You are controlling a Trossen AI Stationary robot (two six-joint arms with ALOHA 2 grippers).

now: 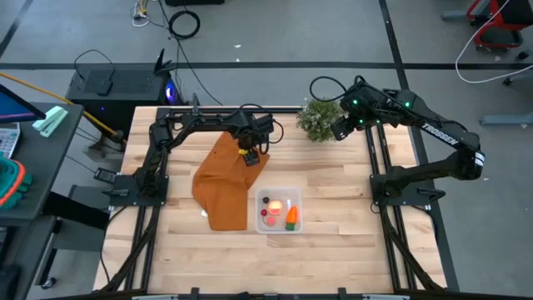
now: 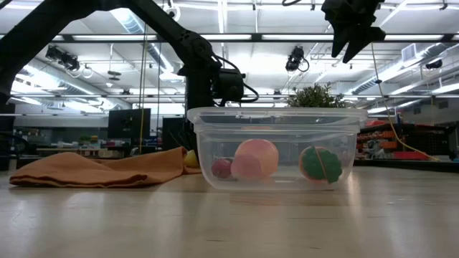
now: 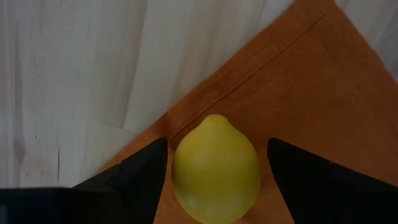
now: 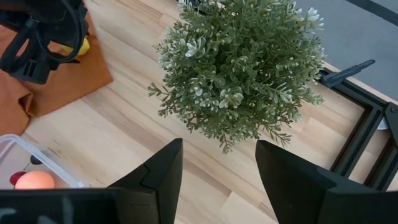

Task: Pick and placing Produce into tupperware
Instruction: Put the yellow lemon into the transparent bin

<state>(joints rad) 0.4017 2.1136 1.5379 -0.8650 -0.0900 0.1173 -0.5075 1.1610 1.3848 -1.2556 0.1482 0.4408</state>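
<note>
Wooden surface (image 1: 333, 250) carrying an orange cloth (image 1: 223, 187), with a clear container (image 1: 278, 210) just beside its near corner, holding round fruit (image 1: 273, 205) and carrot (image 1: 292, 217). Left hand (image 1: 250, 155) over cloth's far corner, fingers spread around lemon (image 3: 216, 169). Right hand (image 1: 340, 129) partly open, above potted plant (image 1: 319, 119), well beyond the cloth.

Two dark arms, white TROSSEN lettering, green lights
</note>
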